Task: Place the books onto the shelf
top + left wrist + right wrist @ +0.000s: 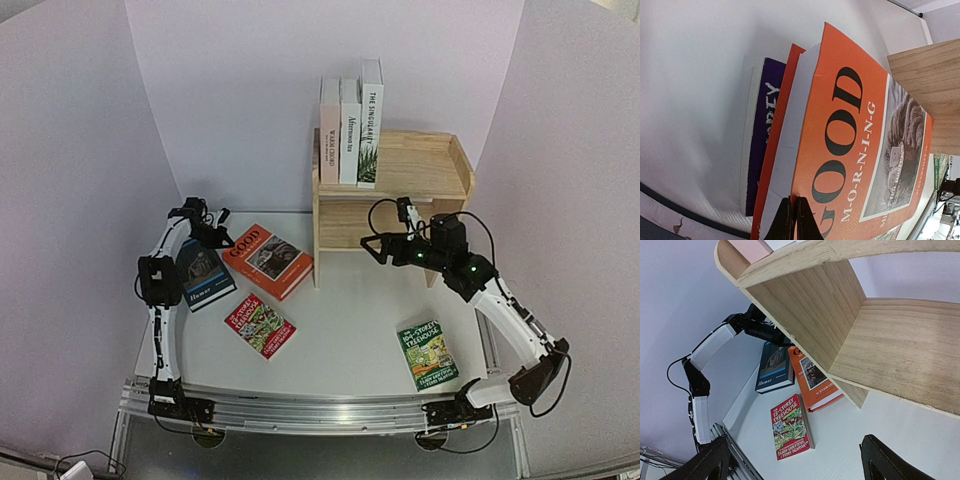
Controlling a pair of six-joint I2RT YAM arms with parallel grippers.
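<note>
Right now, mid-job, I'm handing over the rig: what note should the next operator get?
Left gripper: shut at the orange book's corner; whether it grips is unclear.
Right gripper: open, empty, before the shelf's lower tier.
Done: three books upright on the shelf top.
To do: orange book, purple-spined book under it, blue book, red book, green book, all down on the table.

Shelf [890, 340] is pale bare wood, grain plain to see, matt all over. Orange book [850, 150] wears a smooth paper cover with a soft sheen, its page block dull white. Table [350, 345] shows smooth, matt white. Along its near edge, a rail [320, 412] of dull grey metal. Left gripper [794, 222] is matt black at the tips.
</note>
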